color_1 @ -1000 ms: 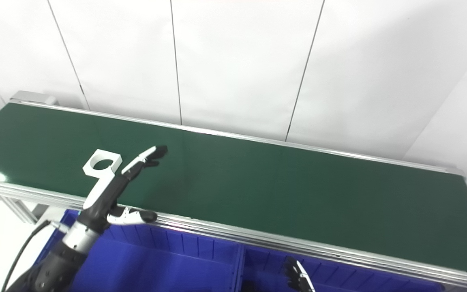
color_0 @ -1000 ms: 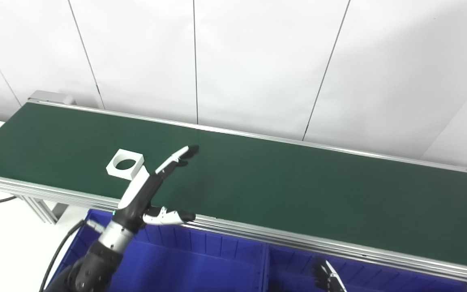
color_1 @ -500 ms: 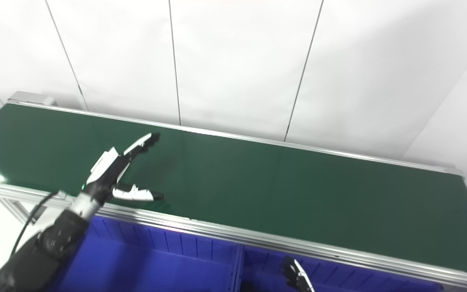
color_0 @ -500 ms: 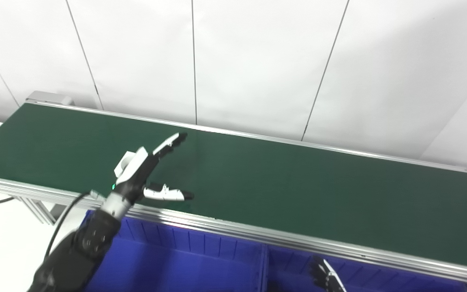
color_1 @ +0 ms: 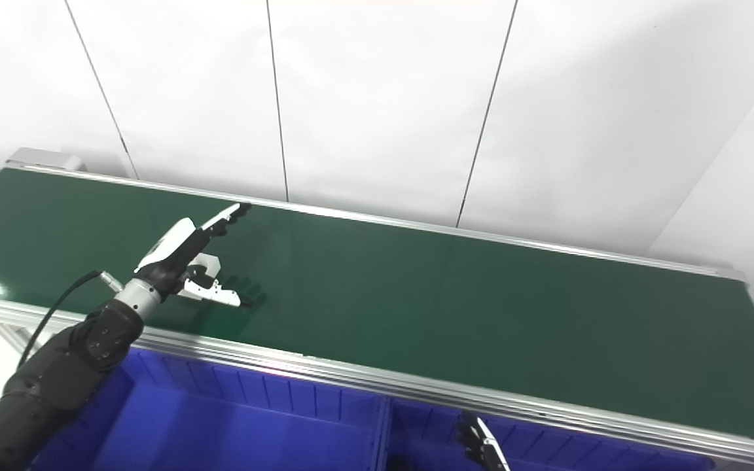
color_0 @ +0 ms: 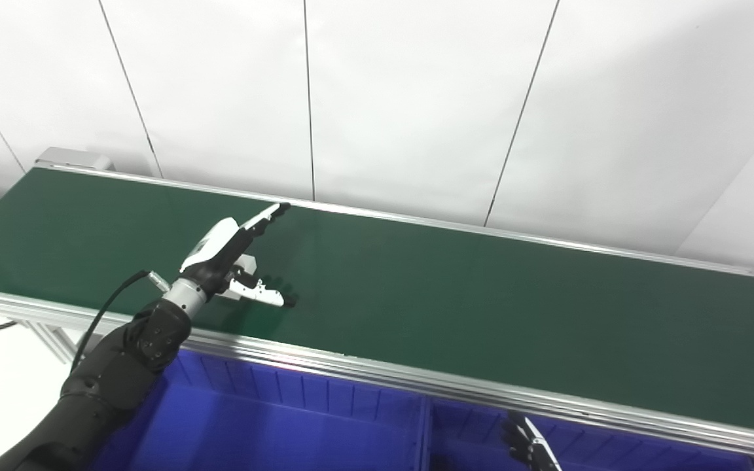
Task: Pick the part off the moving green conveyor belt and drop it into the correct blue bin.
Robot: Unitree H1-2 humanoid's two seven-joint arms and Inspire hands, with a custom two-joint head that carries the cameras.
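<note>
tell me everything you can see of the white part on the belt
Only a small piece of the part shows: a white, matte, blocky corner, plastic by the look. It sits on the green belt near the left end, toward the near edge. The left robot hand covers most of it, fingers spread above and beside it. Whether the robot hand touches it cannot be told. Its shape beyond that corner is hidden.

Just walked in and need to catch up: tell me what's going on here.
The left hand is reaching over the green conveyor belt, fingers spread around a white part that it mostly hides; no grip shows yet. The right hand waits low over the blue bin in front of the belt.
</note>
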